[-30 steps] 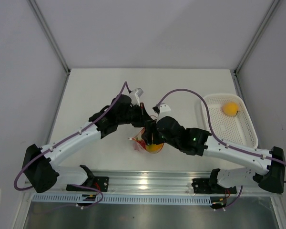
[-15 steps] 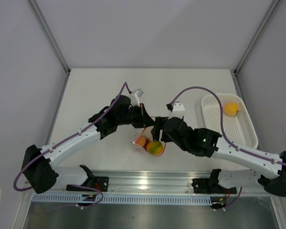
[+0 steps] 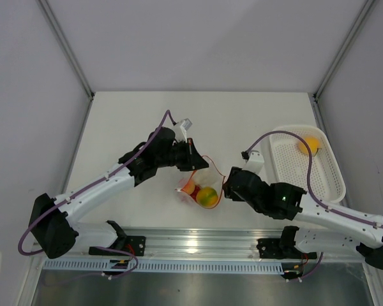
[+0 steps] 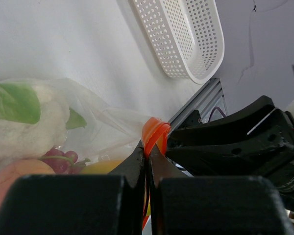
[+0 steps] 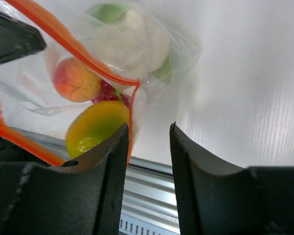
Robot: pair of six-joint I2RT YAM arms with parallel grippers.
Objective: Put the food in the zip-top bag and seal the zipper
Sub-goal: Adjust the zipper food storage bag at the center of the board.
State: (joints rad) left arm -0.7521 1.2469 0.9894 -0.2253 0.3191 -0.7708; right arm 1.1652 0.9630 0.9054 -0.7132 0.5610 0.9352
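Note:
The clear zip-top bag (image 3: pixel 200 186) hangs open near the table's front middle. My left gripper (image 3: pixel 193 158) is shut on its red-orange zipper (image 4: pixel 154 133) and holds the mouth up. Inside the bag lie an orange fruit (image 5: pixel 74 80), a yellow-green fruit (image 5: pixel 95 126), a red berry cluster (image 5: pixel 109 93) and a white-green vegetable piece (image 5: pixel 132 41). My right gripper (image 3: pixel 226 187) is open and empty just right of the bag; in its wrist view the gripper (image 5: pixel 148 129) stands beside the bag's orange rim (image 5: pixel 63 36). One orange fruit (image 3: pixel 309 145) lies in the white basket (image 3: pixel 330 185).
The white perforated basket stands at the right edge and also shows in the left wrist view (image 4: pixel 186 34). A metal rail (image 3: pixel 198 241) runs along the table's front edge. A purple cable (image 3: pixel 287 135) loops over the basket.
My right gripper has pulled out of the bag's mouth and moved right, empty. The yellow-green fruit now lies in the bag. The left gripper keeps its hold.

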